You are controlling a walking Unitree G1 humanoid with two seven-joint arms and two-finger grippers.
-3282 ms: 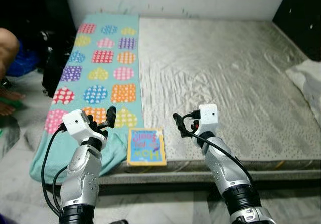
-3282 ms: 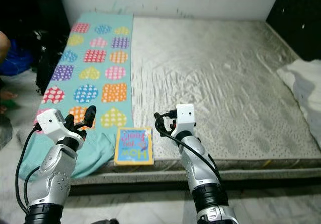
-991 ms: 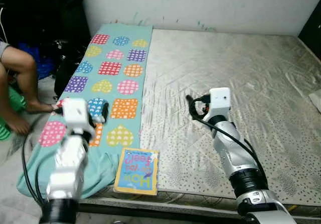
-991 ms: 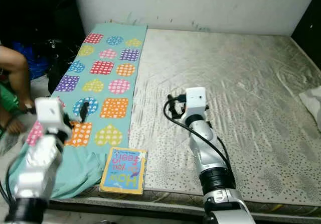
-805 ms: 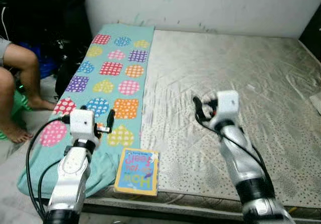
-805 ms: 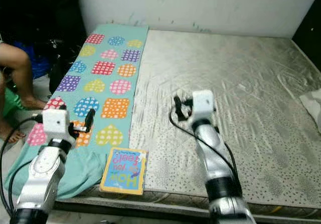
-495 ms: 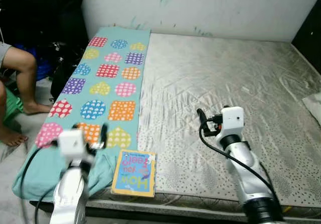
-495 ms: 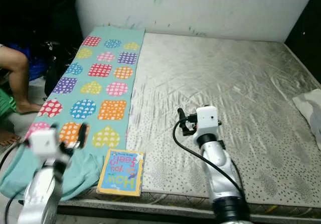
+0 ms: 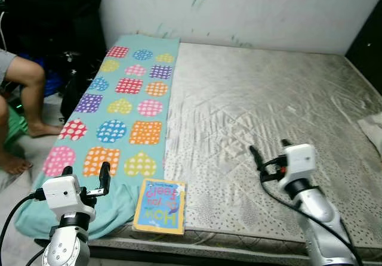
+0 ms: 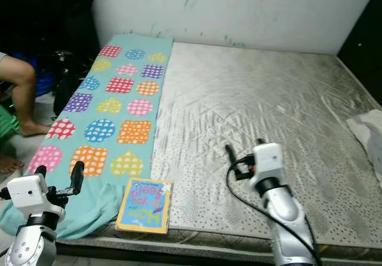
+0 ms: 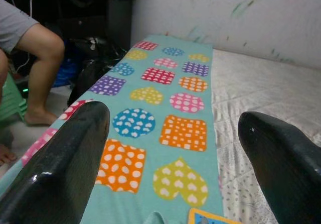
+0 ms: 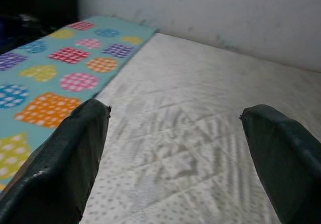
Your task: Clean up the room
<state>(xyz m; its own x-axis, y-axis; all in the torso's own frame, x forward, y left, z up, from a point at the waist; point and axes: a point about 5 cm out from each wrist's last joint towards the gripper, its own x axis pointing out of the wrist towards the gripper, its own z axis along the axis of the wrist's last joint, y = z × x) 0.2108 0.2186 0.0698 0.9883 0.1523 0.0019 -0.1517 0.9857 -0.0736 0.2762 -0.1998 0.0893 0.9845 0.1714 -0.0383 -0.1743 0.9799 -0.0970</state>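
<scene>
My right arm has risen a little. Book [image 9: 160, 206]: between my left gripper [image 9: 105, 177] and right gripper [image 9: 255, 156], both spread wide, empty.

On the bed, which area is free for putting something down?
The bare mattress is free between the patterned blanket and the white cloth at its right edge. The near left corner is crowded: the book lies beside the blanket.

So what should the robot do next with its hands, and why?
Probably lower the open left gripper toward the yellow picture book. The book lies flat at the near edge of the grey mattress, beside the teal spotted blanket, closer to that gripper.
</scene>
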